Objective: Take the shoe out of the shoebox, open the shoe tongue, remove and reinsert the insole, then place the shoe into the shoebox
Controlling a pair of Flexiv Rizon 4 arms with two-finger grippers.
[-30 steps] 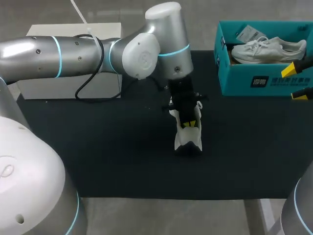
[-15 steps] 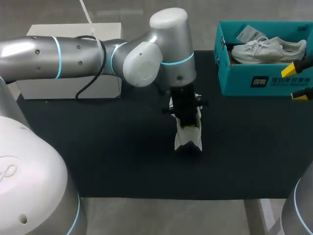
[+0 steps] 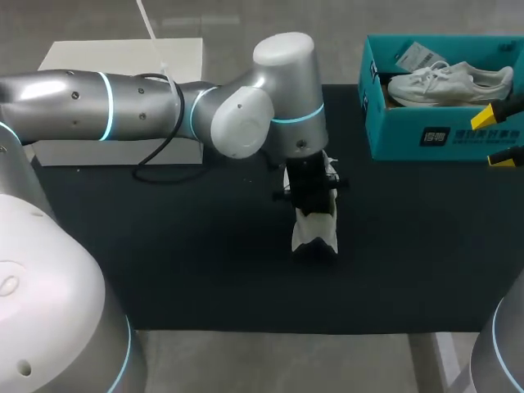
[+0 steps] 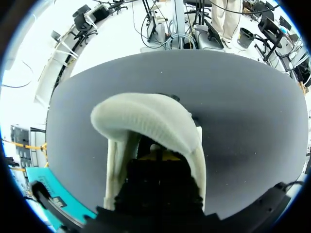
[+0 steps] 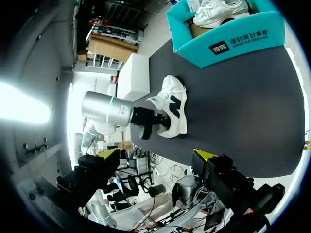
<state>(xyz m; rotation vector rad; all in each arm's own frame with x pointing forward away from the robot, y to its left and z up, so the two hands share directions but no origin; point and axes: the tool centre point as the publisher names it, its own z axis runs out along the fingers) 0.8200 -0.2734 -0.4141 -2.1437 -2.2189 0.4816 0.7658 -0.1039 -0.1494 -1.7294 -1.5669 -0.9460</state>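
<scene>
The white shoe (image 3: 315, 228) stands near the worktop's (image 3: 205, 270) middle, well apart from the teal shoebox (image 3: 409, 135) at the far right corner. The left gripper (image 4: 159, 155) reaches down into the shoe's opening. It has sunk deeper than a second ago, so the head view no longer shows its yellow tips; its jaws are shut. The right gripper (image 5: 156, 154) hangs spread wide and empty at the right edge, unmoved. The shoebox holds a second shoe (image 3: 450, 82) and carries a dark printed label (image 3: 434, 136) on its front.

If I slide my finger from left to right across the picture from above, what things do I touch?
white box → white shoe standing on the black mat → teal shoebox
</scene>
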